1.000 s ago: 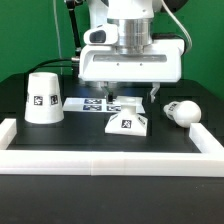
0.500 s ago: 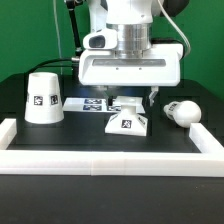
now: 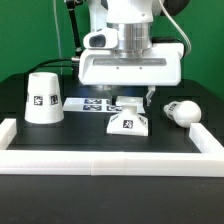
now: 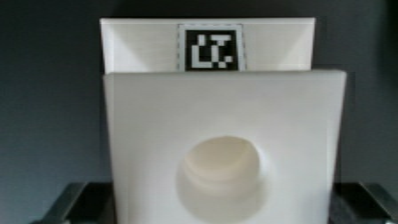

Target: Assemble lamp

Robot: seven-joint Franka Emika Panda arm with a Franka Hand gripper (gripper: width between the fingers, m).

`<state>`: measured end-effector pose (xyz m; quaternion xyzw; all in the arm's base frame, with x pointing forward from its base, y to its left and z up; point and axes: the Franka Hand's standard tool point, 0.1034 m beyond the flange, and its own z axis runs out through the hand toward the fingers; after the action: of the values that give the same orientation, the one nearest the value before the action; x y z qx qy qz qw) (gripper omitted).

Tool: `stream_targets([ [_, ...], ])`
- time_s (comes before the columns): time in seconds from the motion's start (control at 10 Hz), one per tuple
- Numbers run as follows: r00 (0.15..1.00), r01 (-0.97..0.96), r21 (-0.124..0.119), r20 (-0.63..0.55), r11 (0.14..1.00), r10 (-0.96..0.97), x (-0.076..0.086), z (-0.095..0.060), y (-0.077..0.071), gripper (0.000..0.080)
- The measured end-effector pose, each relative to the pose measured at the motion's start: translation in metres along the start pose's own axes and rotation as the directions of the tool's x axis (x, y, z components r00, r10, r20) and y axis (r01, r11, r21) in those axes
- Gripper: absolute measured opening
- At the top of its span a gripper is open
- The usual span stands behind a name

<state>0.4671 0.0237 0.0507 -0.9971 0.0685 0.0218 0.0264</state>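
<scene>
The lamp base (image 3: 128,118) is a low angular white piece with a tag, at the middle of the black table. My gripper (image 3: 130,99) is closed on it and hangs low over its back part, one finger on each side. In the wrist view the base (image 4: 222,110) fills the frame, showing its tag and its round socket (image 4: 228,172). Dark fingertips (image 4: 79,203) flank it, pressed against its sides. The cone shade (image 3: 42,97) stands at the exterior view's left. The round bulb (image 3: 182,112) lies on its side at the right.
The marker board (image 3: 88,103) lies flat behind the base, between it and the shade. A raised white border (image 3: 110,165) runs along the table's front and both sides. The large white arm body (image 3: 130,60) hangs over the middle.
My gripper has come down a little over the base. The base has shifted slightly to the right; the shade and bulb have not moved.
</scene>
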Motion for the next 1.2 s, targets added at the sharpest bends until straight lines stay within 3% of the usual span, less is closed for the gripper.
stream_targets([
  [0.3, 0.998, 0.056, 0.002, 0.009, 0.998, -0.056, 0.006, -0.001, -0.004, 0.0535],
  [0.9, 0.99, 0.139, 0.027, -0.029, 0.99, -0.139, 0.069, -0.001, -0.042, 0.0537],
  [1.2, 0.99, 0.138, 0.026, -0.028, 0.99, -0.137, 0.068, -0.001, -0.041, 0.0537],
])
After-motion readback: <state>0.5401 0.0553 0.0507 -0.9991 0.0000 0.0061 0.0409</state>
